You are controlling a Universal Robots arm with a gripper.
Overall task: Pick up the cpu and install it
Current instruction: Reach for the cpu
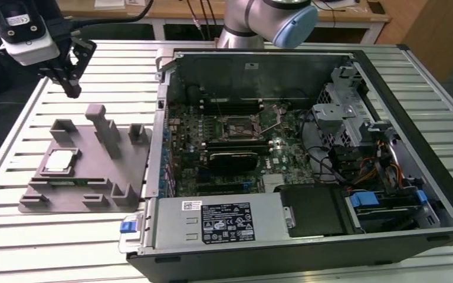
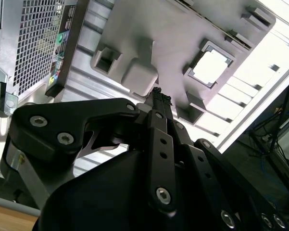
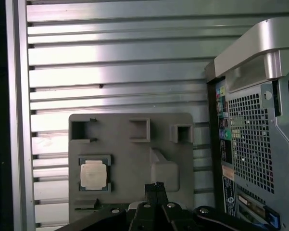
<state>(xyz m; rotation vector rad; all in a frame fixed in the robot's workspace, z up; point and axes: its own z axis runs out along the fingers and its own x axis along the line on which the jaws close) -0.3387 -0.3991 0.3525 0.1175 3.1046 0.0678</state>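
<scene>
The cpu [image 1: 59,160] lies seated in its pocket on the grey fixture [image 1: 85,180], not yet picked up. The gripper [image 1: 72,89] hangs above the table [image 1: 22,118], clear of the fixture, its fingers apparently pressed together on nothing. The motherboard socket [image 1: 238,125] looks unfilled, so installation is outstanding.

The arm [image 1: 246,26] is formed of silver-grey tubing and capped at one joint in pale blue [image 1: 294,26]. A white block [image 1: 28,44] is mounted at the wrist. The gripper [image 2: 158,97] is built of matt black linkage plates, which are fastened with silver screws [image 2: 163,194].
</scene>
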